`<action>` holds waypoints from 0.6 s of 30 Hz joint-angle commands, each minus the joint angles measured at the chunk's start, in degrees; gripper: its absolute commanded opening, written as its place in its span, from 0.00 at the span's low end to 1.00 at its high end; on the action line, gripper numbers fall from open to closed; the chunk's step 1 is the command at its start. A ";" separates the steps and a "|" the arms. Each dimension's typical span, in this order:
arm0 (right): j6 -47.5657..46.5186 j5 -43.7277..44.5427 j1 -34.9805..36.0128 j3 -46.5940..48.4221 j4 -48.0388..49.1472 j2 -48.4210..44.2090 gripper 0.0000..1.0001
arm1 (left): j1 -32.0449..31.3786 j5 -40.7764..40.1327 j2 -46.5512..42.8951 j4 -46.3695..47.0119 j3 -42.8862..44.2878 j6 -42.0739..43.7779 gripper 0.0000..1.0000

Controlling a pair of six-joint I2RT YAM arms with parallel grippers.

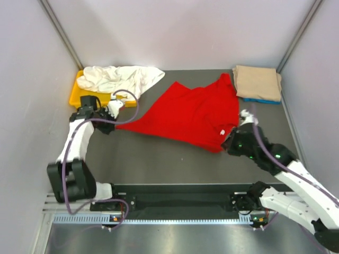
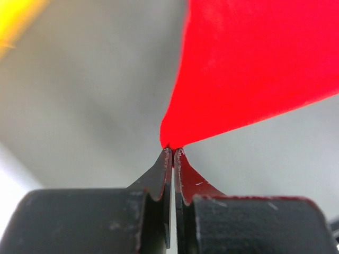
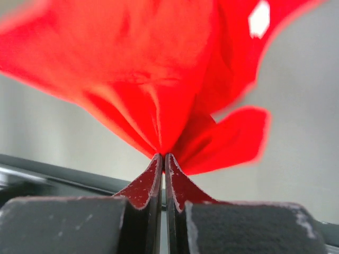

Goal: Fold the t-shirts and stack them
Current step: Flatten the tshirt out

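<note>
A bright red t-shirt point(image 1: 190, 114) with a small white neck label point(image 1: 222, 132) hangs stretched between my two grippers over the middle of the table. My left gripper point(image 1: 115, 127) is shut on its left corner point(image 2: 172, 143). My right gripper point(image 1: 229, 142) is shut on a bunched fold near the neck point(image 3: 164, 151). A crumpled white t-shirt point(image 1: 122, 78) lies over the yellow tray at the back left. A folded tan t-shirt point(image 1: 258, 82) rests on a folded blue one point(image 1: 262, 100) at the back right.
The yellow plastic tray point(image 1: 77, 95) sits at the back left, just behind my left gripper. Grey walls close in the left, right and back of the dark table point(image 1: 159, 159). A metal rail point(image 1: 159, 217) runs along the near edge.
</note>
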 commanded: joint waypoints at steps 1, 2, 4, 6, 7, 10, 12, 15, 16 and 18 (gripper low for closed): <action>-2.14 6.24 -0.55 13.34 -17.12 -7.54 0.00 | 0.21 -1.84 -15.71 -13.52 6.85 4.47 0.00; -2.40 6.33 -0.55 15.66 -18.71 -8.42 0.00 | 0.13 -2.37 -18.08 -17.81 8.27 4.74 0.00; -3.63 6.42 -0.55 21.10 -21.09 -9.31 0.00 | 0.21 -3.25 -20.31 -23.09 14.74 4.39 0.00; -5.38 7.55 -0.55 24.10 -20.58 -6.96 0.00 | 0.21 -2.99 -18.81 -24.53 18.11 3.51 0.00; -7.91 8.86 -0.55 27.60 -19.96 -5.37 0.00 | 0.21 -3.08 -18.29 -22.88 19.78 1.68 0.00; -17.93 15.90 -2.82 39.26 -16.45 6.56 0.00 | 0.13 -3.43 -12.33 -15.58 28.00 -3.76 0.00; -24.08 8.67 -9.91 47.37 -12.50 17.94 0.00 | 0.12 -2.82 -3.20 -14.25 35.93 -7.20 0.00; -27.46 -13.24 -32.57 63.01 -8.62 33.76 0.00 | -0.49 -2.63 9.28 -11.09 52.80 -14.32 0.00; -27.54 -15.27 -33.85 73.50 -8.88 38.28 0.00 | -0.84 -4.55 12.27 -9.17 60.85 -17.03 0.00; -26.93 -18.09 -36.39 85.76 -10.55 51.51 0.00 | -2.24 -7.02 20.89 -7.58 69.15 -19.59 0.00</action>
